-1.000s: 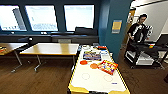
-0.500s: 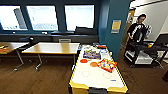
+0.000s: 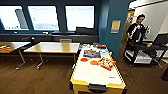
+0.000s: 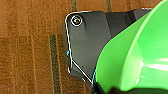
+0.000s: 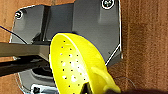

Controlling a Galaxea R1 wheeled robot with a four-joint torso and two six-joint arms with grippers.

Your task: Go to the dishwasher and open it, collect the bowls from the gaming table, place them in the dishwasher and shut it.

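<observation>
green bowl at the left wrist, yellow strainer at the right, white table ahead

standing here, i see the left wrist view taken up largely by a green bowl point(image 4: 135, 57), its bright rim curving across the robot's dark plate, with brown wood-look floor point(image 4: 30, 50) beneath. the bowl sits right at the wrist, but the fingers themselves are not visible, so i cannot tell whether the left end effector is apart, together or clamped on it.

the right wrist view shows something the other does not: a yellow perforated strainer point(image 5: 72, 67) with a looped handle, tilted on edge in front of the dark plate, over the same brown floor. here too the fingers are hidden, so how the right end effector is set i cannot tell.

the head view gives the room. the gaming table point(image 3: 87, 73), white-topped with a yellow edge, stands straight ahead and close. two orange discs point(image 3: 84, 59) lie near its middle, just beside a colourful packet point(image 3: 107, 63), with more clutter at the far end. wooden-topped tables point(image 3: 53, 47) stand to the left under the windows. a person point(image 3: 137, 28) stands at the right behind a dark cart point(image 3: 145, 50).
</observation>
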